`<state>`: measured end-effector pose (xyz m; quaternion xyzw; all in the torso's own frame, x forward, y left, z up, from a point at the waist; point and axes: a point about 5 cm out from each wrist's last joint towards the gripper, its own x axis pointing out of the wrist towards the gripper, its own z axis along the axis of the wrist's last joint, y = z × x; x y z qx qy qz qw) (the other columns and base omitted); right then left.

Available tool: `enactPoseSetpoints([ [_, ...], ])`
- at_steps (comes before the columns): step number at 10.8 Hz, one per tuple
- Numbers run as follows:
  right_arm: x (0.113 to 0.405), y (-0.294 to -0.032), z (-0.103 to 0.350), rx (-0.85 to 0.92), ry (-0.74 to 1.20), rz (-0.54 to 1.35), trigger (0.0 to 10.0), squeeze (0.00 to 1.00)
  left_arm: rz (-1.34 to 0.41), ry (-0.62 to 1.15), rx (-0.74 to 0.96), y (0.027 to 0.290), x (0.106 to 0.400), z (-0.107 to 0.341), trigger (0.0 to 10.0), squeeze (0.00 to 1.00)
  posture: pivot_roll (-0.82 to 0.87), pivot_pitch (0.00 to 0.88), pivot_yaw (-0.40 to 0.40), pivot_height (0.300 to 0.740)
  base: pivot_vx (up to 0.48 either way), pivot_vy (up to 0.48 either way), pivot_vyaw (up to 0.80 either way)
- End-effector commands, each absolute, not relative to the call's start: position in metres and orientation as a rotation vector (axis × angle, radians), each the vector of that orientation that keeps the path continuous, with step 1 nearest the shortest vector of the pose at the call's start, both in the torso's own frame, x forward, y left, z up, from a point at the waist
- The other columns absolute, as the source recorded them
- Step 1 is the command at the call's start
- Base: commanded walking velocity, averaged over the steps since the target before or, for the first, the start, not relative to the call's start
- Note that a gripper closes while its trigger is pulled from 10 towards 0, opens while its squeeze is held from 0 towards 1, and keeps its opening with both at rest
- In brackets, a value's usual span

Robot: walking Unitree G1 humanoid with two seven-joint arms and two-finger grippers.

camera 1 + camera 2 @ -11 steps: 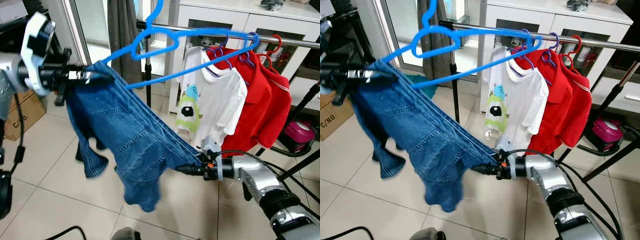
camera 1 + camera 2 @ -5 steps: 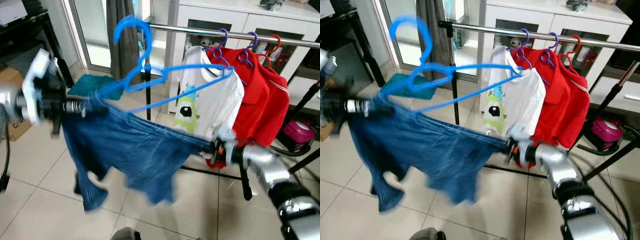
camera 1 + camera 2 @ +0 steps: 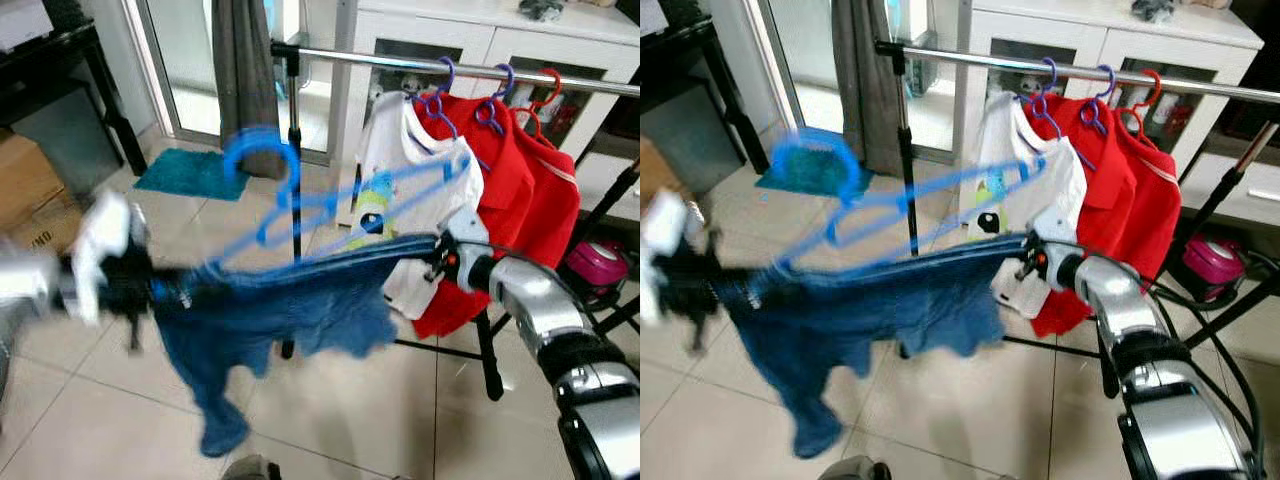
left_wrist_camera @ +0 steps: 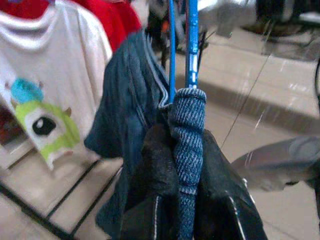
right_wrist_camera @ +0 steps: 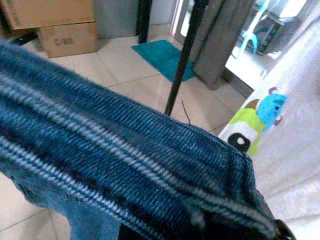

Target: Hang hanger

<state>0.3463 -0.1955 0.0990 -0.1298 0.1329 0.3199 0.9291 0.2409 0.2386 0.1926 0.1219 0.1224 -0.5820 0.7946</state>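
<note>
— Since a second ago we note that the blue hanger [image 3: 300,205] has come off the rail [image 3: 400,62] and dropped; its hook, then up by the bar's left end, now hangs in open air below it. The jeans [image 3: 280,310] have sagged with it, and our left arm has sunk towards the floor.

— Where does that leave the task?

— We judge the hanging step unfinished. Hanger and jeans are carried between our two arms, apart from the rail, in front of the white T-shirt [image 3: 400,150] and the red garments [image 3: 530,190] already hung near the rail's right end.

— State of the grippers?

— Our left gripper [image 4: 182,165] is clamped on the rolled denim waistband, black fingers [image 4: 155,170] pressed to either side of it, with the hanger's blue wires rising just beyond. Our right gripper [image 3: 443,262] holds the other end of the waistband; the right wrist view shows denim bunched against it, fingers closed on the cloth.

— Arm pose?

— Left arm low and stretched out to the left, much blurred. Right arm extended forward at about mid-height, just beside the white T-shirt.

— Next move?

— In our opinion, both arms must lift together until the hook clears the bar, then settle it over the bare stretch at the rail's left end. Risk noted: the hanger looks loose against the jeans and could tip.
</note>
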Motion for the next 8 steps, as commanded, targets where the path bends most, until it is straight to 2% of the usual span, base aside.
enactPoseSetpoints([
  [1,0.348,-0.242,0.107,-0.241,0.287,0.411,0.0,0.0,-1.166,0.331,0.36,0.256,0.237,0.191,0.0,0.0,0.04,0.0,-0.021,0.74,0.0,0.0,0.0],
  [3,0.355,-0.241,0.119,-0.254,0.243,0.394,0.0,0.0,-1.089,0.416,0.446,0.27,0.229,0.17,0.0,0.0,0.04,0.0,-0.023,0.74,0.0,0.0,0.0],
  [5,0.36,-0.243,0.128,-0.264,0.22,0.368,0.0,0.0,-1.075,0.442,0.486,0.273,0.222,0.156,0.0,0.0,0.04,0.0,-0.022,0.74,0.0,0.0,0.0],
  [8,0.37,-0.229,0.15,-0.259,0.124,0.411,0.0,0.0,-1.005,0.633,0.6,0.286,0.218,0.129,0.0,0.0,0.03,0.0,-0.011,0.74,0.0,0.0,0.0],
])
